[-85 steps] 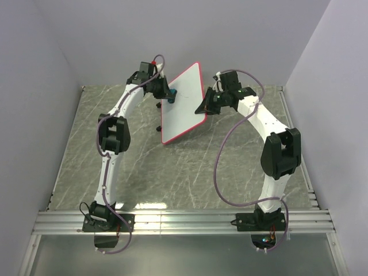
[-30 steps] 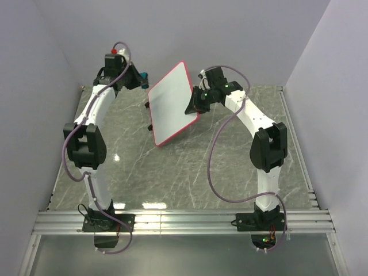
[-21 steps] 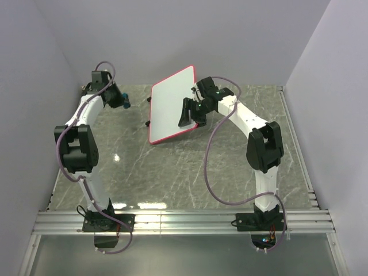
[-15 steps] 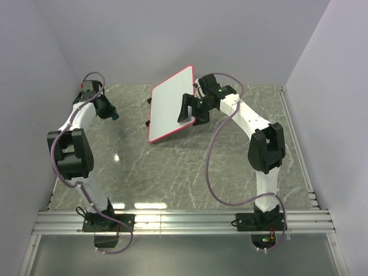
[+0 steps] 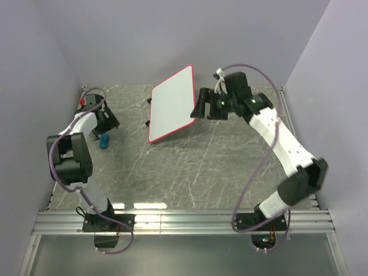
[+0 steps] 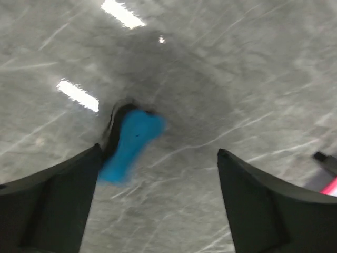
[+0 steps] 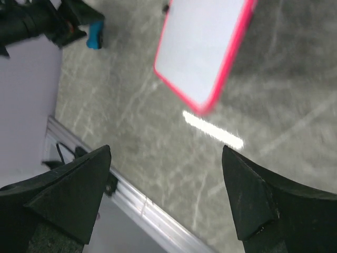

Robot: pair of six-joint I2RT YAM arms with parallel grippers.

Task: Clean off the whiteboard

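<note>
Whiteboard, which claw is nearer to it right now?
Right. The right claw sits open just off the whiteboard's right edge, not touching. The left claw is far to its left, open above the eraser.

We find the whiteboard [image 5: 171, 103] resting on the table [image 5: 190, 167] toward the back, about midway across. The eraser [image 6: 131, 142] is still settling onto the table far to the left, well apart from the board, beneath the left gripper [image 6: 159, 152]. The right gripper [image 7: 166, 150] hangs just right of the board, apart from it.
</note>
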